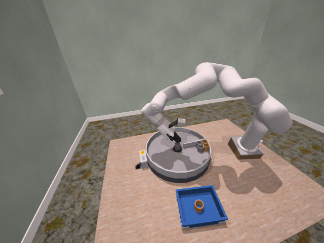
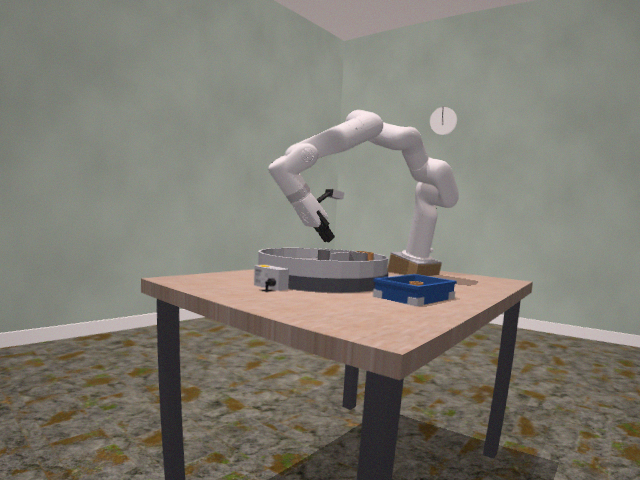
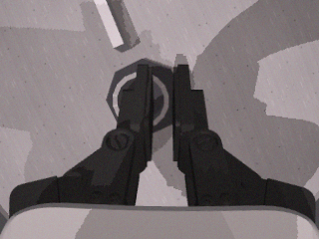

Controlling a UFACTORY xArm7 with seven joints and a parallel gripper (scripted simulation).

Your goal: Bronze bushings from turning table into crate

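The grey turning table (image 1: 178, 157) stands in the middle of the wooden table. At its right rim, bronze bushings (image 1: 205, 145) stand upright beside steel bushings (image 1: 200, 147), against a grey divider bar (image 1: 189, 143). The blue crate (image 1: 200, 206) in front holds one bronze bushing (image 1: 199, 204). My gripper (image 1: 177, 139) hangs tilted a little above the table's dark centre hub (image 1: 177, 148). In the wrist view the fingers are nearly together with nothing between them, and the hub (image 3: 136, 96) lies below them. The gripper also shows in the exterior view (image 2: 326, 235).
A small grey control box (image 1: 142, 157) with a yellow label sits at the turning table's left side. The arm's base (image 1: 245, 150) stands at the back right. The turning table has a raised rim all round.
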